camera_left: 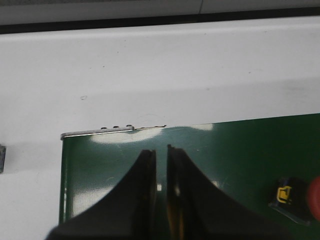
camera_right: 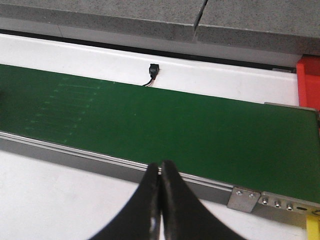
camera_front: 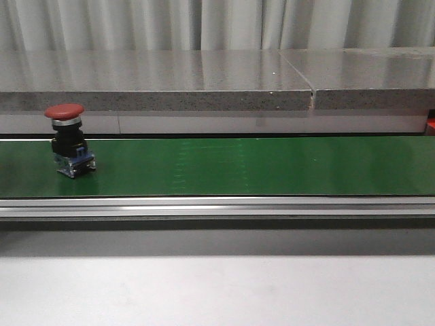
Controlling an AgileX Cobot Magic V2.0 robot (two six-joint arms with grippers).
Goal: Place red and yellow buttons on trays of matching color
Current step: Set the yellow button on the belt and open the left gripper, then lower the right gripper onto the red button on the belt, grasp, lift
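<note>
A red button [camera_front: 68, 139] with a mushroom cap, black body and blue base stands upright at the left end of the green belt [camera_front: 258, 166]. Its red cap [camera_left: 315, 199] and black body show at the edge of the left wrist view. My left gripper [camera_left: 161, 150] hangs over that belt end, beside the button, fingers nearly together and empty. My right gripper [camera_right: 160, 165] is shut and empty over the white table near the belt's front rail. A red tray [camera_right: 308, 82] shows past the belt's right end. A yellow edge [camera_right: 313, 227] may be the yellow tray. No yellow button is in view.
A grey stone ledge [camera_front: 204, 81] runs behind the belt. An aluminium rail [camera_front: 217, 207] lines its front, with white table [camera_front: 217, 292] before it. A small black sensor with a wire [camera_right: 152, 70] sits behind the belt. Neither arm shows in the front view.
</note>
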